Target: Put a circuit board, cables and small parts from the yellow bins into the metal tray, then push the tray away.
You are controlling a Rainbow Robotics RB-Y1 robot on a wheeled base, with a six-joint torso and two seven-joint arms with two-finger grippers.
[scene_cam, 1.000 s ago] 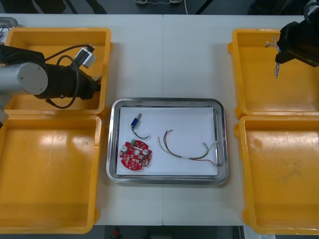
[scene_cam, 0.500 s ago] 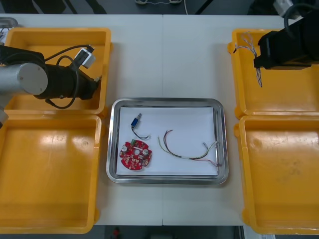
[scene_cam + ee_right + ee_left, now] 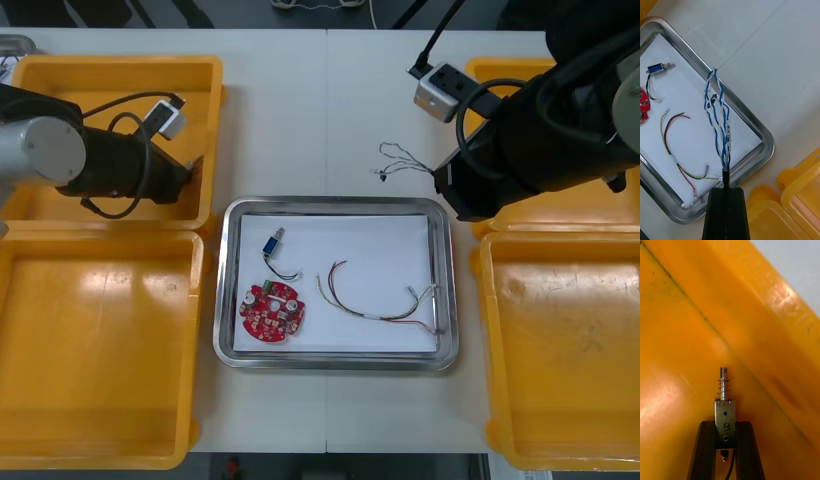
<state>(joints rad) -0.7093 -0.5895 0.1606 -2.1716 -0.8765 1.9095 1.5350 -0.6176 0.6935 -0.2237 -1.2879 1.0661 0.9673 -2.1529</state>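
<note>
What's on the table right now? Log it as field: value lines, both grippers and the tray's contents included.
left gripper: inside the far left yellow bin, shut on a small metal part
right gripper: near the metal tray's far right corner, shut on a twisted blue and white cable
cable's free end: over the table, just beyond the tray's far rim
tray contents: red circuit board, red and yellow cable, blue-bodied small part
tray: between the bins, not yet pushed away
</note>
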